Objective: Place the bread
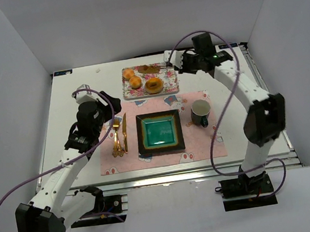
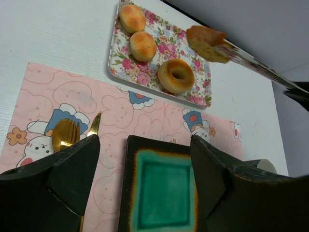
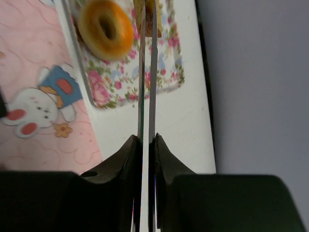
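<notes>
The top view looks down from above and behind both arm bases, far enough back to take in the whole white table [image 1: 78, 97], the pink placemat [image 1: 198, 141] and the floral tray [image 1: 168, 80]. The left wrist view sits low and close behind the left gripper [image 2: 145, 141]. Its dark fingers [image 2: 58, 183] are spread across the bottom corners, and it faces forward between them over the green plate [image 2: 164, 193] toward the tray. The right wrist view looks straight along the right gripper [image 3: 147, 139], pinched on thin tongs [image 3: 152, 87], with the doughnut [image 3: 89, 21] left of the blades. All three views share the tray and doughnut.
</notes>
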Motion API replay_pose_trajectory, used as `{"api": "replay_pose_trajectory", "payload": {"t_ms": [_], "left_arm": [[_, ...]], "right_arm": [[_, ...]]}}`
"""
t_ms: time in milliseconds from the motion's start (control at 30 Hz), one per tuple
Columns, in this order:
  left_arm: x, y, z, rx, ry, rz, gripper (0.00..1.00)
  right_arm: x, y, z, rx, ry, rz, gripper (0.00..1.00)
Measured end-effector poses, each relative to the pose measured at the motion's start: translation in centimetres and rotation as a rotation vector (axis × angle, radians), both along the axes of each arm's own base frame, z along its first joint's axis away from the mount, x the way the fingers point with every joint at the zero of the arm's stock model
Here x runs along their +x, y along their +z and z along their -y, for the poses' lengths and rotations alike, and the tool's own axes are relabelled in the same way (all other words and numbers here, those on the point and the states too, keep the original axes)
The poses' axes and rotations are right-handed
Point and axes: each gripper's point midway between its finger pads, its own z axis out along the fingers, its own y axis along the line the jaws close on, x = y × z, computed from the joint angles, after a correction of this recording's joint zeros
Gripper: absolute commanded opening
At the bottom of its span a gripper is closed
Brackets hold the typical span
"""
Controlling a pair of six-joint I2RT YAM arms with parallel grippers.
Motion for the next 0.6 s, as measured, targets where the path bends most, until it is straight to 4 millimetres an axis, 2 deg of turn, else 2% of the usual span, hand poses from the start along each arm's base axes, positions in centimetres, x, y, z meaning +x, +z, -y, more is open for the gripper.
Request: {"api": "replay_pose_trajectory", "payload": {"t_ms": [67,133,167,233,267,300,367,433,533,600], "left_arm": [[0.0,0.2,-0.1,-0.001,0.005,0.005,0.80],[-0.1,0.4,-0.2,-0.004,0.006,0.011,0.76],[-0.1,0.5,-0.2,-0.004,0.006,0.013,0.67],[-0.1,0.7,-0.2,-0.009,0.008,0.018,0.53],[-0.2,0.8,-0.2,-0.012,0.008,0.020,0.45],[-0.2,0.9,-0.2,-0.014,0.008,0.023,0.32],[-0.2,1.0,-0.3,-0.017,0.008,0.029,0.31],[-0.3,1.3,-0.3,-0.019,0.007,0.037,0.40],[-0.4,1.5,-0.2,-0.022,0.003,0.042,0.60],[-0.4,1.6,-0.2,-0.027,0.002,0.043,0.63]], "right_arm": [[-3.2,3.4,-0.3,0.072,0.046,0.015,0.00],[-7.2,5.6,-0.3,0.123,0.089,0.016,0.00],[-9.5,6.5,-0.4,0.149,0.113,0.023,0.00],[-14.0,6.6,-0.6,0.180,0.161,0.005,0.03],[-15.8,6.2,-0.7,0.188,0.178,-0.011,0.04],[-17.6,5.3,-0.8,0.193,0.196,-0.037,0.06],[-20.5,2.6,-0.5,0.185,0.207,-0.107,0.06],[-21.9,-0.3,0.3,0.160,0.185,-0.178,0.07],[-23.0,-4.2,1.6,0.110,0.126,-0.266,0.07],[-23.4,-5.8,2.3,0.086,0.091,-0.297,0.09]]}}
